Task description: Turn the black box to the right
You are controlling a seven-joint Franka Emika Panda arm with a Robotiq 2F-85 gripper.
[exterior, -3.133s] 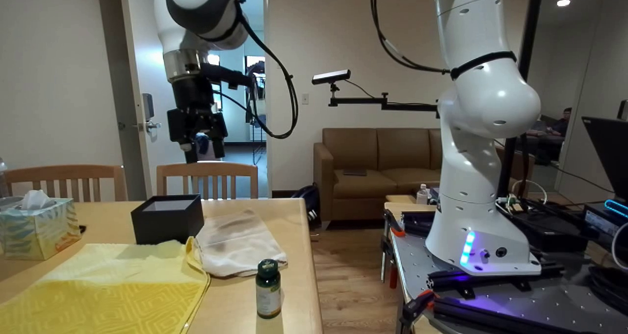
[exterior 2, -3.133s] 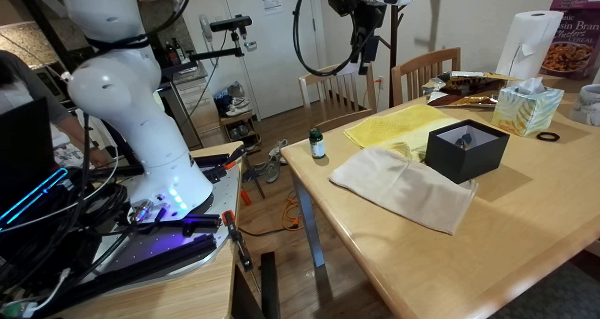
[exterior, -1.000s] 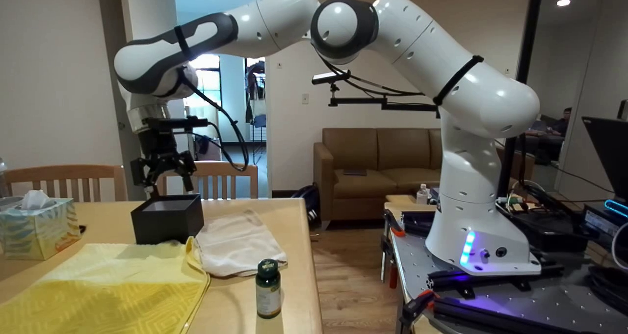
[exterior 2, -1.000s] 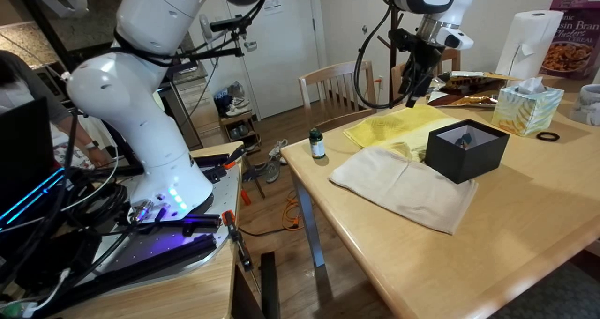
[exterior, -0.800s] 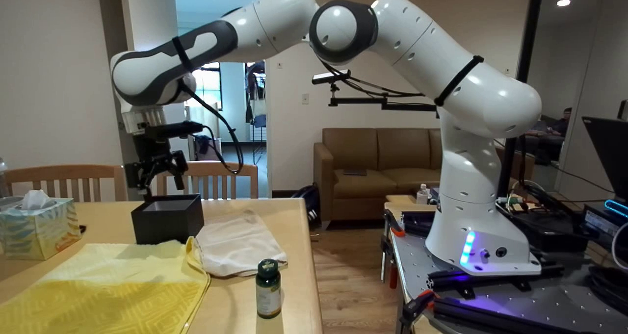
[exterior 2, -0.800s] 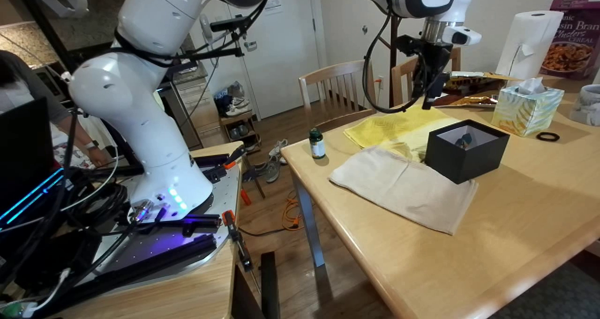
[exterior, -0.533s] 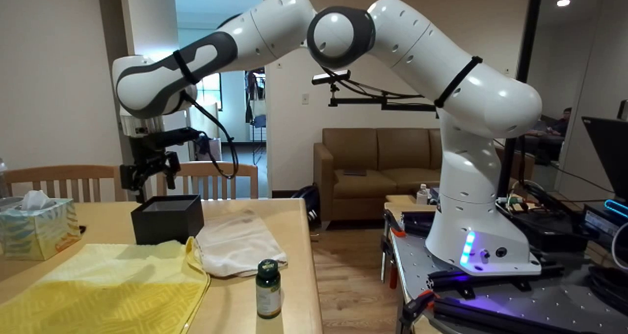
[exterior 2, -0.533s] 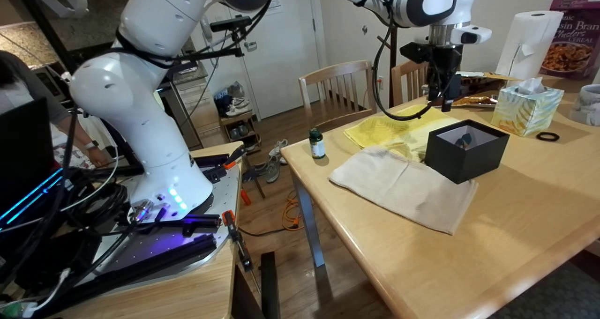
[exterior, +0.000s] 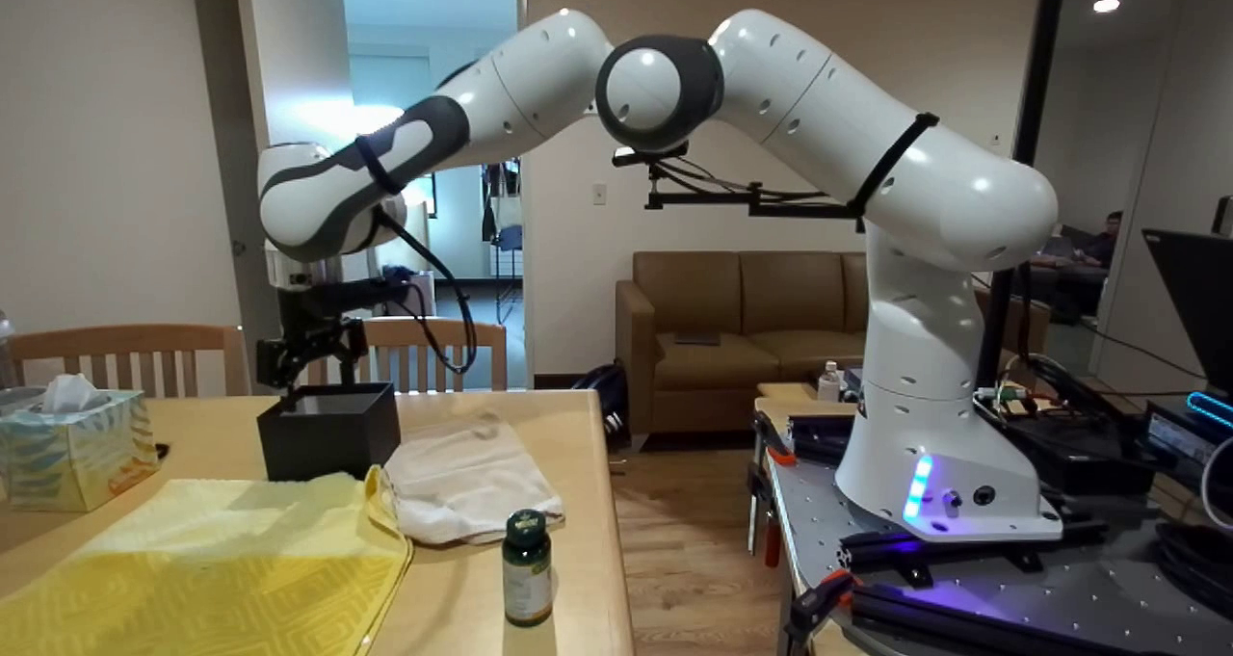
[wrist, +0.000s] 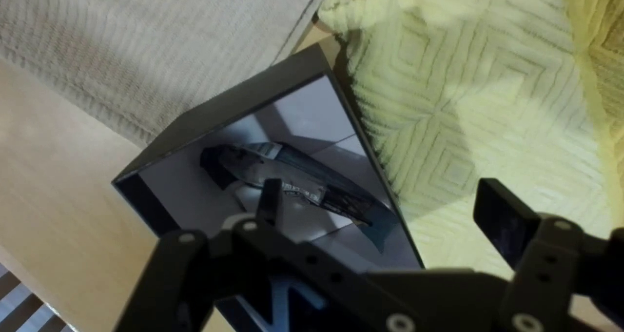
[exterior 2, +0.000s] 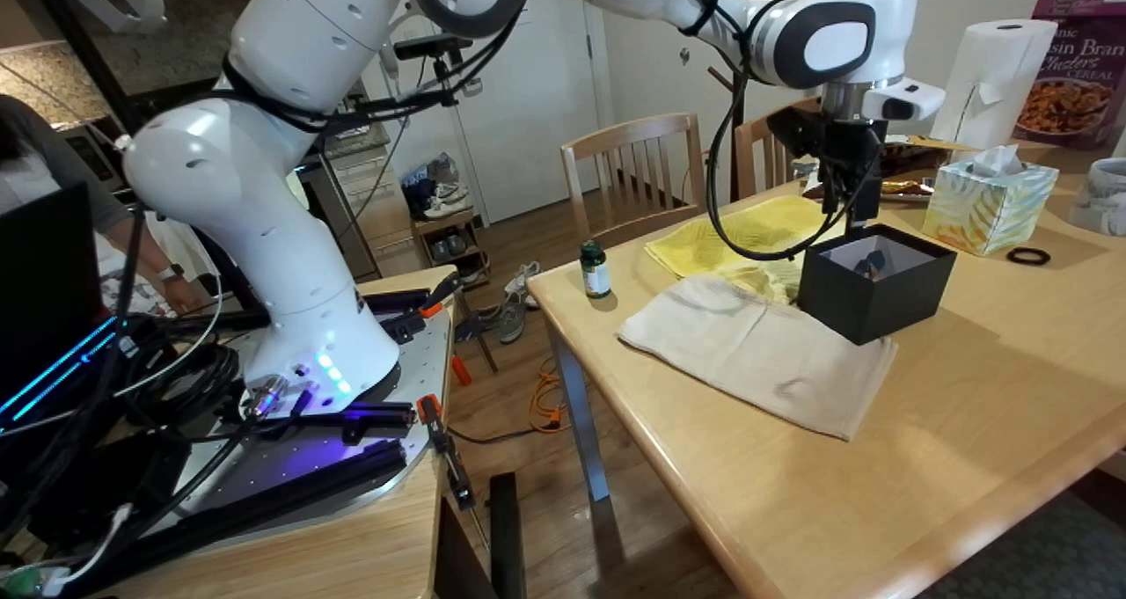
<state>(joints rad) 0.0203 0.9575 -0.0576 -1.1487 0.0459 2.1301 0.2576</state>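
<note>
Two fingers (wrist: 504, 220) of the end effector (wrist: 382, 195) stand wide apart, pointing down, right at the top of the black box (exterior 2: 866, 291); in wrist view 1 is over the box's inside, the other past its wall, over the yellow cloth (wrist: 487, 103), so that wall shows btwn them. In both exterior views the tips are by the rim; touching or not, can't tell. Box sits upright on the tabletop (exterior 2: 994, 388), open side up, w/ a labeled dark item (wrist: 297, 173) lying inside, too blurry to ID. Cream cloth (exterior 2: 752, 353) is along one side of the box & yellow cloth along the next, touching or just beside, can't tell which. Tissue box (exterior 2: 981, 208) is nr the black box, w/ a blk ring (exterior 2: 1027, 262) just beside. Sm green bottle (exterior 2: 595, 273) stands nr the tabletop edge, well apart from box & end effector; paper towel roll (exterior 2: 994, 115) & cereal box (exterior 2: 1073, 89) farther off
</note>
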